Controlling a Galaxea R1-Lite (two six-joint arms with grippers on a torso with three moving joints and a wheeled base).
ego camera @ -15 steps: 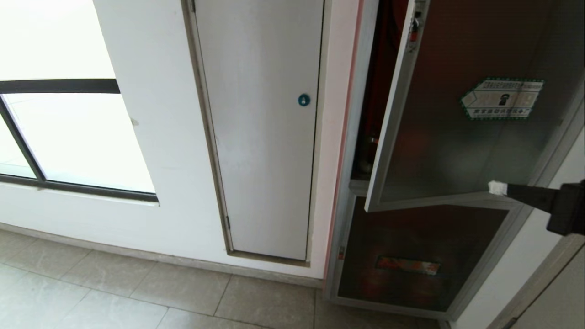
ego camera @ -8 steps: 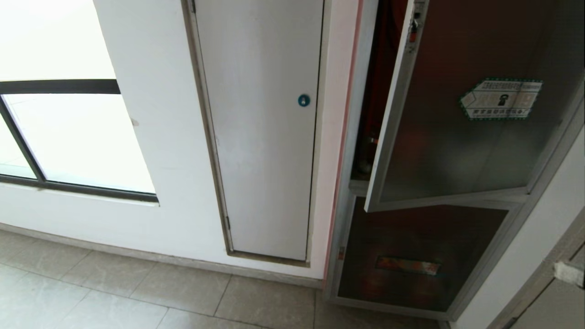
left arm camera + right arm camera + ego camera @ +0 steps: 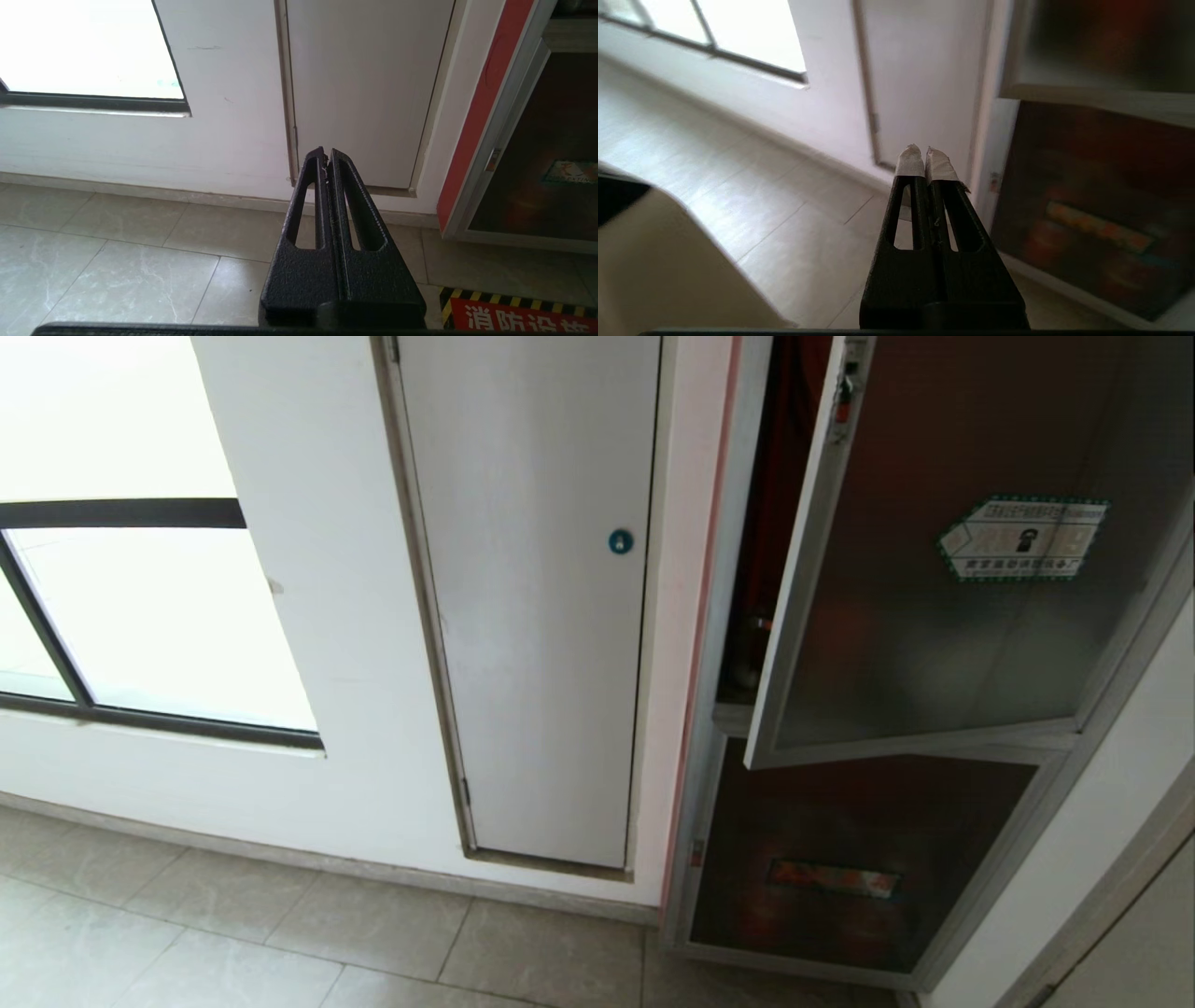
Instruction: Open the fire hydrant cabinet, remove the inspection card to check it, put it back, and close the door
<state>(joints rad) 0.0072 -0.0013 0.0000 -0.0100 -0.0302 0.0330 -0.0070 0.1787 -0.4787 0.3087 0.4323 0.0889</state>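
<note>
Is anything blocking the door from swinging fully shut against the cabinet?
Nothing visible does. The door hangs ajar, with only an open gap to the fire hydrant cabinet frame. The right gripper is shut, low and clear of it.

I see a white wall (image 3: 327,644) with a bright window (image 3: 140,616) on the left. A grey-white panel (image 3: 537,616) sits beside it. Below lie beige floor tiles (image 3: 233,933).

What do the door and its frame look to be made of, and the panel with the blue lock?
The door: dark tinted glass by its sheen and reflections, in a brushed silver metal frame, likely aluminium or steel. The grey-white panel: matte painted sheet, probably metal, though the paint hides it.
</note>
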